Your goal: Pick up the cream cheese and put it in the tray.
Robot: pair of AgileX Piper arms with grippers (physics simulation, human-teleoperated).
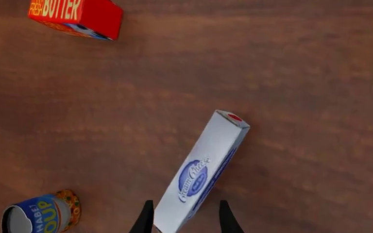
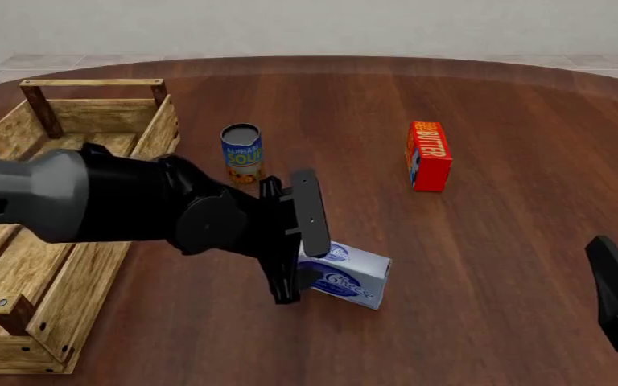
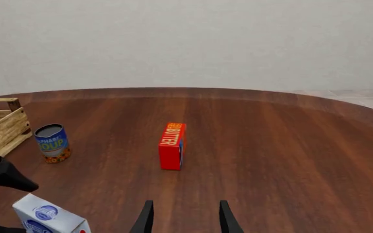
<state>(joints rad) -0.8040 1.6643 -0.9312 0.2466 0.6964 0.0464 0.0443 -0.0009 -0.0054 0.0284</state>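
Cream cheese (image 1: 203, 174) stands on edge on the bench (image 1: 303, 73), between our left gripper's (image 1: 186, 218) parted fingers; we judge it light, stiff, best pinched across its broad faces

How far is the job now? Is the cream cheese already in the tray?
Not yet. The left gripper has its fingers on either side of the cream cheese; whether they clamp it I cannot tell. The tray holds nothing visible. Carrying and placing remain.
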